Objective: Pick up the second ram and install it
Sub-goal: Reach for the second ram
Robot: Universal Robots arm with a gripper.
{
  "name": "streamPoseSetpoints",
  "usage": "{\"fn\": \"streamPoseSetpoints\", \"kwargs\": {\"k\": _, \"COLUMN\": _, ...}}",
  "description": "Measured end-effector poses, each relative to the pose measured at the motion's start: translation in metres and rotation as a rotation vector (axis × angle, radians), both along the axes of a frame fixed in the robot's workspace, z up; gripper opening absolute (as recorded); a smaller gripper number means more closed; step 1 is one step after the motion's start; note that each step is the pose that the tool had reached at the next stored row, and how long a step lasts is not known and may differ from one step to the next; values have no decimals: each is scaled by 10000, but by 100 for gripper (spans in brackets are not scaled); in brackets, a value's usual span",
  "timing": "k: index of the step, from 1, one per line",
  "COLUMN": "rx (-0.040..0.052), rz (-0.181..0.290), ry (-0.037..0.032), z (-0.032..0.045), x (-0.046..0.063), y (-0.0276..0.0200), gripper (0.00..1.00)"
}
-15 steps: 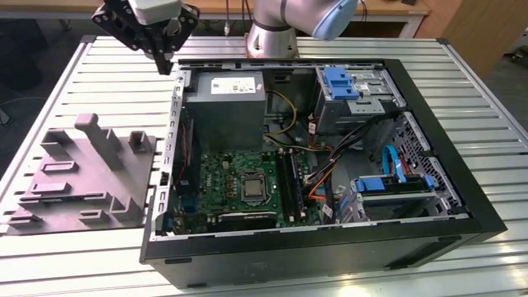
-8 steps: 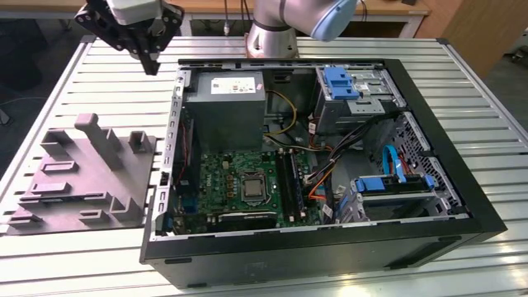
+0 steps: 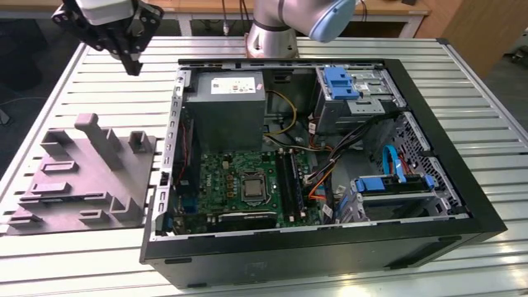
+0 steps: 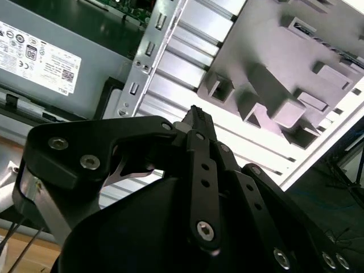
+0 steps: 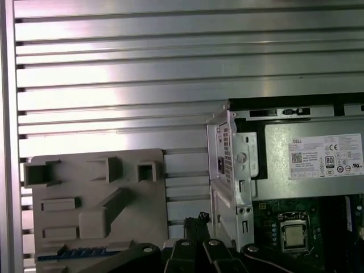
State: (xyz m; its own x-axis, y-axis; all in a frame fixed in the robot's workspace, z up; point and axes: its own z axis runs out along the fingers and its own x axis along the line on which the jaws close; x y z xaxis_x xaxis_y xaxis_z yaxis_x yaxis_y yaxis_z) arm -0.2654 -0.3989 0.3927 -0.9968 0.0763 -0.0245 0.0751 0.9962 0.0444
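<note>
— One stick to fetch; where's the ram (image 5: 85,251)?
— On the grey holder (image 3: 83,185), left middle of the exterior view, its length apparently pointing toward the computer case (image 3: 330,253). The gripper (image 3: 132,62) hangs upper left, jaws closed, empty.

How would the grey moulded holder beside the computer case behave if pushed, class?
The grey holder looks rigid, so probably moves as one piece. Its broad flat base suggests sliding over the ribbed table, not tipping or rolling.
</note>
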Motion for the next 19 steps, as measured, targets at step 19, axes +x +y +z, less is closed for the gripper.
{"fn": "streamPoseSetpoints", "kwargs": {"k": 19, "rx": -1, "rz": 1, "ry": 1, "z": -5, "x": -602, "y": 0, "gripper": 10}}
